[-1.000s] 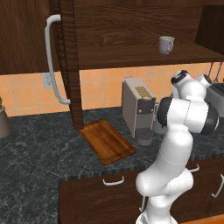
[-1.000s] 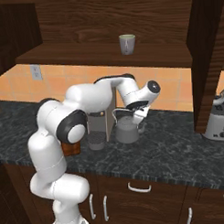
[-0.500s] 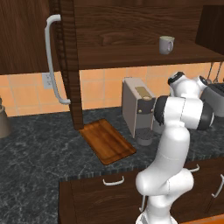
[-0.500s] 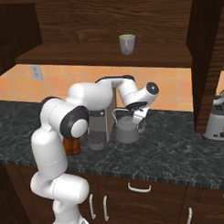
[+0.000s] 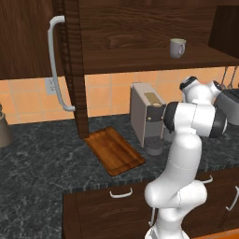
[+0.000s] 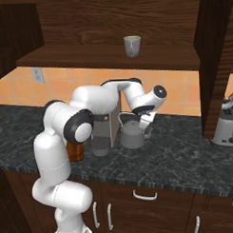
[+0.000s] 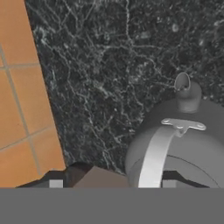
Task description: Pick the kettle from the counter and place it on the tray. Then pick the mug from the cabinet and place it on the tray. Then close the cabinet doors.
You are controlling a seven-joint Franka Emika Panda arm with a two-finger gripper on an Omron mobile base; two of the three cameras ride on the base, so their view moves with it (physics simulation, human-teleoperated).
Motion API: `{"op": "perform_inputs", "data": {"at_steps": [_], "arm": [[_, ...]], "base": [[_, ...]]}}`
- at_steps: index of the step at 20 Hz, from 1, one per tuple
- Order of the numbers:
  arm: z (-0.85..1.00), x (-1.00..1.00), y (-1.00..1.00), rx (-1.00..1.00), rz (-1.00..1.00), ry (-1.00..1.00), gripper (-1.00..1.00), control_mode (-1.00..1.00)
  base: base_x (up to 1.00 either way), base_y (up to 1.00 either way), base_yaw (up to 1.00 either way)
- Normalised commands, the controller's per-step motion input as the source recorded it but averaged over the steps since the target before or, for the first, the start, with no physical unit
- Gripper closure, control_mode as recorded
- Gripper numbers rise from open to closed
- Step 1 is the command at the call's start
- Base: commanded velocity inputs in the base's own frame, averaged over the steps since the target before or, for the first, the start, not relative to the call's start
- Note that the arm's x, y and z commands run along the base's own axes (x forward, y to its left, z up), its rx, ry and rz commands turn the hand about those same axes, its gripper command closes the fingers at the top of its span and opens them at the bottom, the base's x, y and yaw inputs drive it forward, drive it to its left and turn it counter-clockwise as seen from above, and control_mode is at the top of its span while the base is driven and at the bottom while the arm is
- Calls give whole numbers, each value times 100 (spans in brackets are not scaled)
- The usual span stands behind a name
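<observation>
Hand view: kettle [image 7: 183, 144], grey metal, judged rigid, smooth, moderately heavy; best taken by arched handle [image 7: 153, 162]. Hand [image 6: 146, 121] poised over handle; grip state cannot be told.

Grey kettle [image 6: 132, 137] upright on counter [image 6: 186, 154]

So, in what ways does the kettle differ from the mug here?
The kettle is grey metal and squat, while the mug is off-white and taller for its width. The kettle stands on the dark counter; the mug sits up on the cabinet shelf. The kettle has an arched handle over its top and looks larger than the mug. Both stand upright, and neither is on the tray yet.
</observation>
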Motion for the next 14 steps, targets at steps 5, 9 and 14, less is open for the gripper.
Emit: {"op": "perform_inputs", "data": {"at_steps": [5,9,14], "arm": [[-34,-14,0,0,0,0,100,-100],[-12,-16,-3,3,0,-2,100,-100],[15,-44,-5,16,-2,0,100,-100]], "base": [[0,0,0],[0,0,0],[0,0,0]]}}
